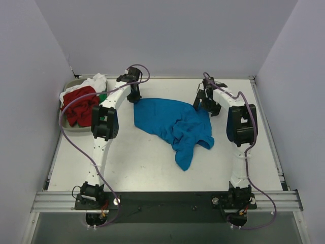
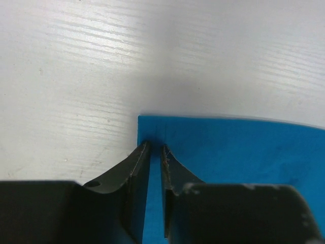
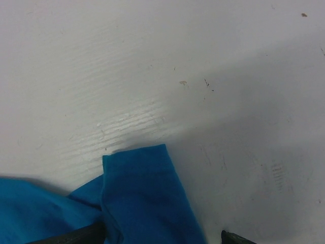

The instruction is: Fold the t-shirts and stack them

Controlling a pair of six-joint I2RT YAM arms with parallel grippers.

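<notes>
White desk (image 1: pixel 142 168) is partly covered by the crumpled blue t-shirt (image 1: pixel 172 124). Its far left corner is pinched between the almost closed left fingers (image 2: pixel 134 173). A hemmed flap is lain between the widely spread right fingers (image 3: pixel 71 238), by which nothing is held.

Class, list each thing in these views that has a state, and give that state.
blue t-shirt: unfolded, partly spread, rumpled.
red t-shirt: unfolded, heaped in tray.
white t-shirt: unfolded, heaped in tray.
left pincer: shut on blue t-shirt's corner.
right pincer: open over blue t-shirt's edge.
</notes>
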